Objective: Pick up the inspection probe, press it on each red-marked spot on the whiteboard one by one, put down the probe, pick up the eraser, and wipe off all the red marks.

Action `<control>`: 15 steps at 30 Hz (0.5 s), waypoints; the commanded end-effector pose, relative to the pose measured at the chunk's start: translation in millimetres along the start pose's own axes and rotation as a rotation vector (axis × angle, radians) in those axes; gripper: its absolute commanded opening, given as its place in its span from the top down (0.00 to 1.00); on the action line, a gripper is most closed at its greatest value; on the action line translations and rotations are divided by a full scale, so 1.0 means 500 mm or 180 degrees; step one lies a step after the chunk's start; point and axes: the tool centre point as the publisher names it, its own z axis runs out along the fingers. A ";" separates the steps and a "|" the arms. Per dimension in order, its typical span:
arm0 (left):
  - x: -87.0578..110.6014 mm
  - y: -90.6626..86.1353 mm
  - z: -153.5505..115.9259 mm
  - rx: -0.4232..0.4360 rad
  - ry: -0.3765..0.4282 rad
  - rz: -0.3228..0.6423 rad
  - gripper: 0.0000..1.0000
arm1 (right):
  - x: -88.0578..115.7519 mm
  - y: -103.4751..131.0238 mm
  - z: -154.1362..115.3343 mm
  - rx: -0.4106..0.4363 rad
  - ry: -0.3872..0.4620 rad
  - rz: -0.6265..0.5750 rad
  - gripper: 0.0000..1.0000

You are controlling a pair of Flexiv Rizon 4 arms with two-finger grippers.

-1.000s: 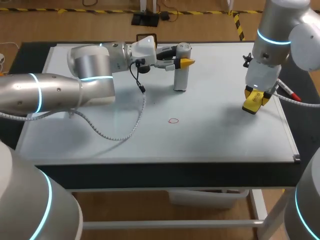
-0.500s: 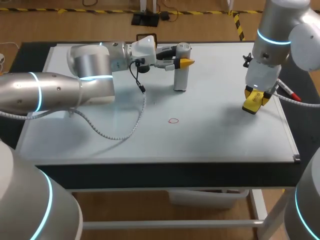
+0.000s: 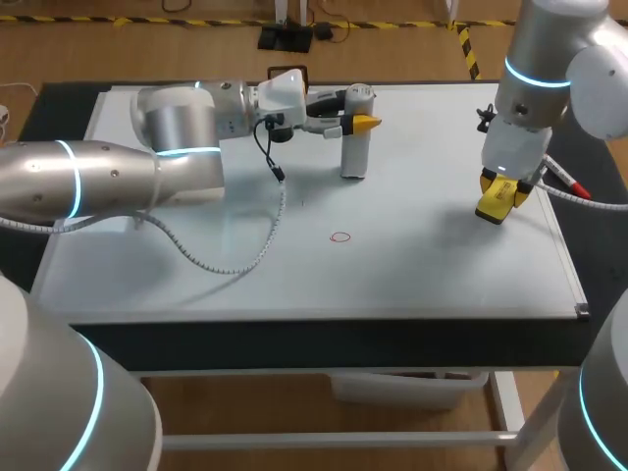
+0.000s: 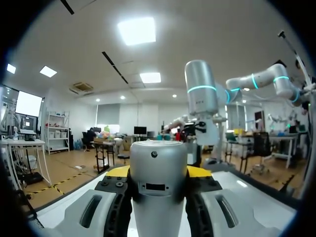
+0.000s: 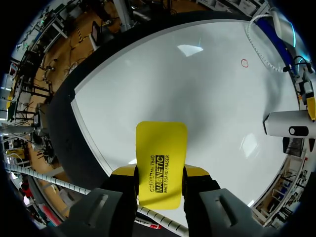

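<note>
Head view: the probe put-down is in hand. Your left end effector (image 3: 359,121) clasps the probe (image 3: 354,147), upright on the whiteboard (image 3: 442,265). Next, let go and withdraw.

Left wrist view: the probe's long axis stands vertical between the fingers (image 4: 116,197).

Right wrist view: your right end effector (image 5: 159,174) grips the eraser (image 5: 161,148), which juts ahead toward the distant red mark (image 5: 244,62).

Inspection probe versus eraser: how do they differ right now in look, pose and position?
The inspection probe is a silver cylinder; the eraser is a flat yellow block. The probe stands upright on the whiteboard, far middle; the eraser hangs near its right edge, apparently off the surface. The left gripper holds the probe, the right gripper the eraser. Shared: each is gripped from two sides.
</note>
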 end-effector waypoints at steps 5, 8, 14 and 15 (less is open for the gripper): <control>0.009 -0.051 -0.015 0.0052 -0.0021 0.0057 1.00 | 0.000 -0.002 -0.001 0.0004 0.0010 -0.0004 1.00; 0.012 -0.073 -0.033 0.0062 -0.0024 0.0096 1.00 | 0.000 -0.002 -0.001 0.0004 0.0010 -0.0004 1.00; 0.011 -0.103 -0.090 0.0074 -0.0086 0.0163 1.00 | 0.000 -0.002 -0.001 0.0004 0.0010 -0.0004 1.00; 0.010 -0.106 -0.103 0.0069 -0.0107 0.0171 1.00 | 0.000 -0.002 -0.001 0.0004 0.0010 -0.0004 1.00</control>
